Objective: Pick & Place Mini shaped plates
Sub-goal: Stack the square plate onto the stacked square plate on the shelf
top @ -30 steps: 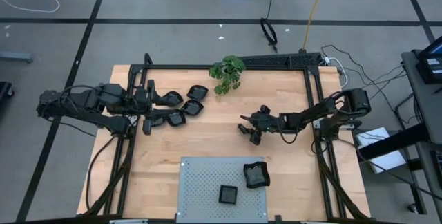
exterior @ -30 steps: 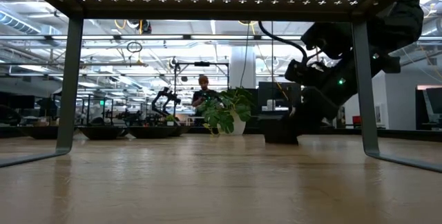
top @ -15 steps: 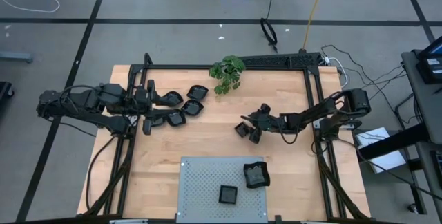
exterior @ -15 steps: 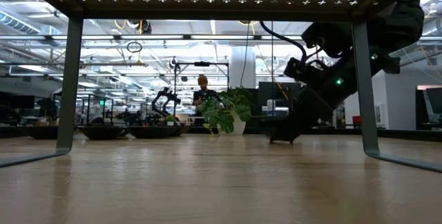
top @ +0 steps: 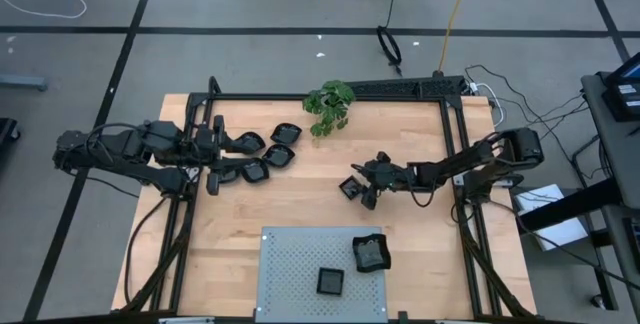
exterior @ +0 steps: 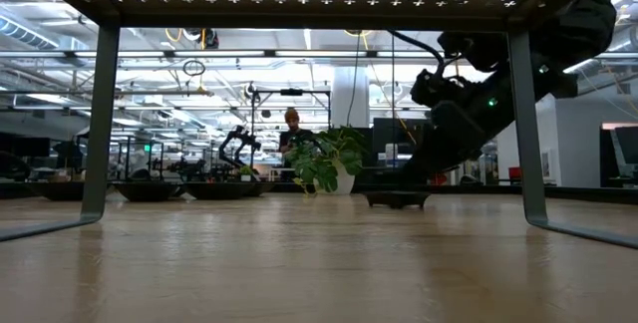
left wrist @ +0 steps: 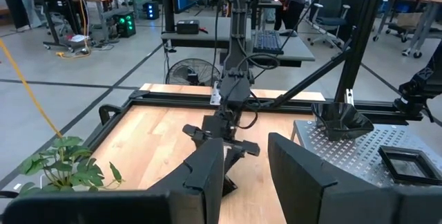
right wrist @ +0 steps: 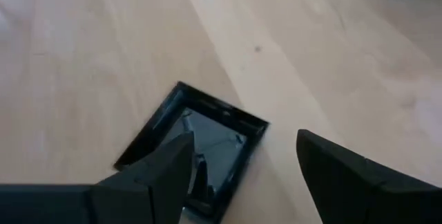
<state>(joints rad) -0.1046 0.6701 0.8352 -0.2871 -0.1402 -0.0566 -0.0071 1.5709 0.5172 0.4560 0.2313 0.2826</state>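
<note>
High view: the wooden table point(top: 300, 214) carries a cluster of mini shaped plates point(top: 262, 154) at its far left, just beside the left gripper point(top: 222, 144). That gripper is held high above the edge of the cluster; from above its dark fingers merge with the dark dishes, but it touches none. In the left wrist view the fingers point(left wrist: 304, 175) stand apart with clear space between them and no dish seen in the gap.

The right gripper point(top: 358, 186) reaches from the right side to mid-table, near the green plant point(top: 329, 105) but apart from it. A square plate point(top: 349, 188) lies at its tip. The right wrist view shows this dish flat on the wood, one corner toward the camera, with the two fingers point(right wrist: 331, 175) spread wide — one over the dish's near edge, the other beside it above bare wood. No pinch on the dish is visible. The low view shows the same dish point(exterior: 397, 198) resting on the table surface beneath the angled arm.

At the near edge stands a grey perforated panel point(top: 290, 264) — two further plates rest on it: a square one point(top: 330, 281) near its front and another point(top: 370, 253) toward its right rear corner.

Low view, background: a person point(exterior: 292, 129) stands in the room behind the plant.
</note>
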